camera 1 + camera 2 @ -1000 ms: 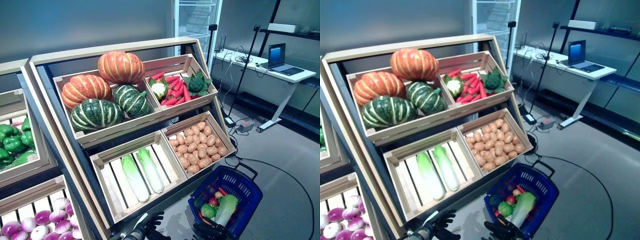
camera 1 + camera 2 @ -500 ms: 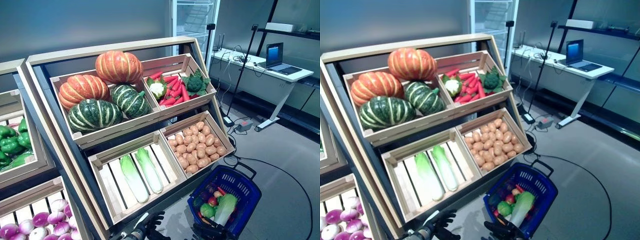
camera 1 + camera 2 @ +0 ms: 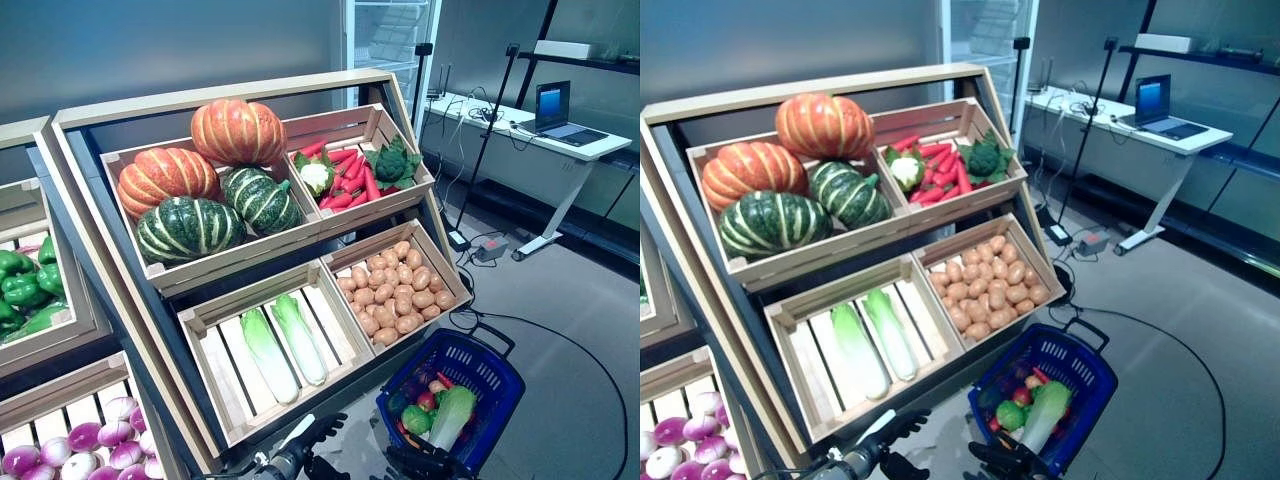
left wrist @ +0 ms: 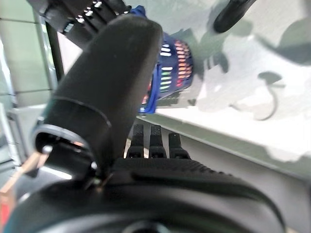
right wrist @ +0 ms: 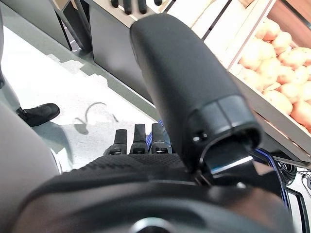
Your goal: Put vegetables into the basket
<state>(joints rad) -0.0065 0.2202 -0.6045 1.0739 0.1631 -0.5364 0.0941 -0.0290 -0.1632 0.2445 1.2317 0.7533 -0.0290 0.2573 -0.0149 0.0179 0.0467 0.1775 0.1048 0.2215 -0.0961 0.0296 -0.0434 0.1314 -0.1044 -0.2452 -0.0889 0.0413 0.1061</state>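
Observation:
The blue basket [image 3: 493,374] stands on the floor at the lower right of the wooden stand [image 3: 262,262]. In it lie a pale green cabbage [image 3: 452,414], a round green cabbage [image 3: 415,421], a red round vegetable [image 3: 427,402] and a dark purple one [image 3: 409,389]. My right hand [image 3: 418,461] is at the basket's near rim, open and empty, with straight fingers [image 5: 135,140]. My left hand [image 3: 312,437] is open and empty, reaching up just below the stand's lower front edge, under the crate of long green cabbages. Its straight fingers [image 4: 153,141] point toward the basket [image 4: 169,72].
A second stand [image 3: 40,330] is at the left. A white desk [image 3: 530,137] with a laptop [image 3: 556,106] is at the back right. A power box [image 3: 491,253] and cables lie on the floor behind the basket.
My left hand has risen and stretched forward toward the stand's lower front edge. My right hand stays by the basket's rim. The view has shifted slightly.

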